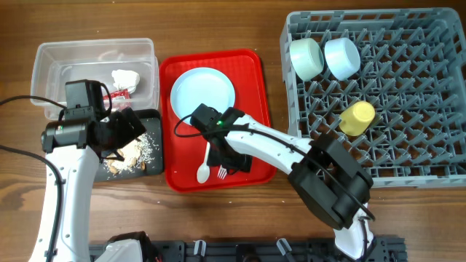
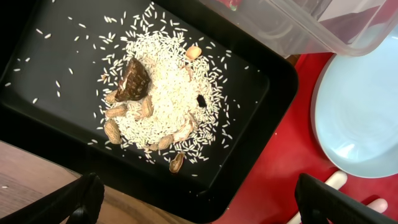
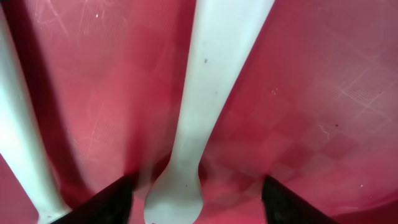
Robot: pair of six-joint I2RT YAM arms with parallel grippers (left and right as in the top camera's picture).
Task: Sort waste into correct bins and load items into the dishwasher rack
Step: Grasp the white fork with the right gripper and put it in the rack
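The clear tub [image 1: 51,54] holds the white tissue [image 1: 125,77] and the red wrapper [image 1: 119,94]. The black tray [image 2: 56,68] holds rice, peanuts and food scraps [image 2: 161,106]. My left gripper [image 2: 202,208] is open and empty above that tray's front edge. The pale blue plate [image 1: 202,91], white spoon [image 1: 203,172] and fork [image 1: 221,172] lie on the red tray [image 1: 251,65]. My right gripper [image 3: 199,202] is open, low over the red tray, with one white utensil handle [image 3: 217,74] between its fingers. The rack [image 1: 408,145] holds a mint bowl [image 1: 306,58], pale blue bowl [image 1: 341,57] and yellow cup [image 1: 357,117].
The red tray lies between the black tray and the rack. The second white utensil [image 3: 22,124] lies just left of my right gripper's fingers. The plate's rim [image 2: 360,118] shows at the right of the left wrist view. Wooden table [image 1: 240,22] surrounds everything.
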